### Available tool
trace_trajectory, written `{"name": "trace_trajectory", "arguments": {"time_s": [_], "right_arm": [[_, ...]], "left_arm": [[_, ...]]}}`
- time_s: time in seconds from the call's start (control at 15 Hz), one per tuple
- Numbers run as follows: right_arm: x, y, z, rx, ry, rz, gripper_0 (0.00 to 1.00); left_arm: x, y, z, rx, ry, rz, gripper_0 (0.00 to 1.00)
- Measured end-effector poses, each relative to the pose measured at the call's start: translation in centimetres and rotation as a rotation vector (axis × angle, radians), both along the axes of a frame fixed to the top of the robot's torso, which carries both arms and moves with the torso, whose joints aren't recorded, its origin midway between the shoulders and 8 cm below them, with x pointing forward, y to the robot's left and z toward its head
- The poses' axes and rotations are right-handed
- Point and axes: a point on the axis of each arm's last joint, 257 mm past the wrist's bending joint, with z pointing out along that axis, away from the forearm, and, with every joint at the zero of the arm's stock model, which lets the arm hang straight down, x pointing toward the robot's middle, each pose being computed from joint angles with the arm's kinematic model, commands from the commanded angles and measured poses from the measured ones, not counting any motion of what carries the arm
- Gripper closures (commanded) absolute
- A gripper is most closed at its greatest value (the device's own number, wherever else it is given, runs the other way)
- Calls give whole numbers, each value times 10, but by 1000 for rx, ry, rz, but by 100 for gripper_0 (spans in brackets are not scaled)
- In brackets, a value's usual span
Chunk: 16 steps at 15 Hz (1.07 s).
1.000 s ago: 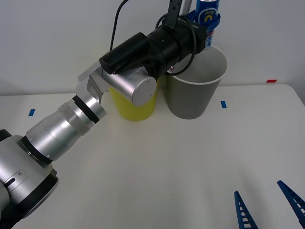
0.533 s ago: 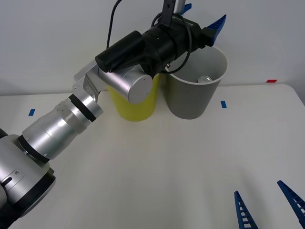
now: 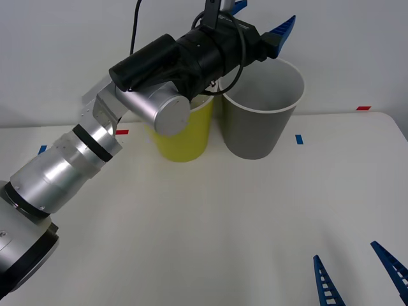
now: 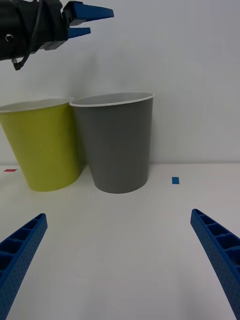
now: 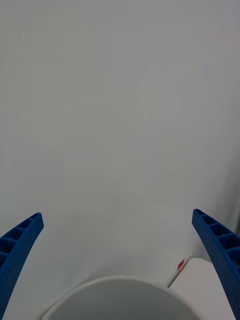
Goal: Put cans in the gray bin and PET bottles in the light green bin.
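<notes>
The gray bin [image 3: 261, 124] stands at the back of the white table, touching the light green bin [image 3: 185, 137] on its left. My left gripper [image 3: 260, 18] hangs open above the gray bin's rear left rim with nothing between its fingers. The left wrist view looks past that open gripper [image 5: 120, 265] at the wall, with the gray bin's white rim [image 5: 117, 281] below. My right gripper [image 3: 360, 277] waits open low over the table's near right part. From its wrist, both the gray bin [image 4: 119, 145] and the light green bin [image 4: 42, 145] stand ahead. Cans and PET bottles are out of view.
A blue tape mark [image 3: 298, 138] lies just right of the gray bin and a red one [image 3: 363, 108] near the table's far right edge. More tape marks sit at the left [image 3: 42, 150]. A white wall rises close behind the bins.
A second ago my left gripper held the blue can over the gray bin. It opened, the can dropped inside, and the arm has since drawn slightly left. The right arm stayed still.
</notes>
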Motion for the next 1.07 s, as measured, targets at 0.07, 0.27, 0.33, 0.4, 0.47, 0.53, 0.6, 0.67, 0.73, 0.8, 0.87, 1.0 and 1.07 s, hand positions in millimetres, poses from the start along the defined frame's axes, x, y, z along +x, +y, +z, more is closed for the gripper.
{"name": "trace_trajectory", "arguments": {"time_s": [0.07,0.27,0.33,0.4,0.47,0.53,0.6,0.67,0.73,0.8,0.87,1.0,1.07], "right_arm": [[0,0,0,0,0,0,0],[0,0,0,0,0,0,0],[0,0,0,0,0,0,0],[0,0,0,0,0,0,0],[0,0,0,0,0,0,0],[0,0,0,0,0,0,0],[0,0,0,0,0,0,0],[0,0,0,0,0,0,0],[0,0,0,0,0,0,0],[0,0,0,0,0,0,0],[0,0,0,0,0,0,0],[0,0,0,0,0,0,0],[0,0,0,0,0,0,0]], "left_arm": [[-10,4,2,18,20,-9,0],[-36,32,11,59,51,-2,0],[-39,44,10,65,49,11,0],[-42,53,10,71,40,18,0],[-46,61,10,74,34,23,0],[-51,69,9,75,30,27,0],[-56,80,6,72,30,34,0],[-61,92,5,67,30,44,0],[-67,102,5,62,27,53,0],[-74,114,1,65,29,65,0],[-80,125,0,70,29,77,0],[-93,144,-3,75,33,102,0],[-96,156,-9,74,44,121,0]]}}
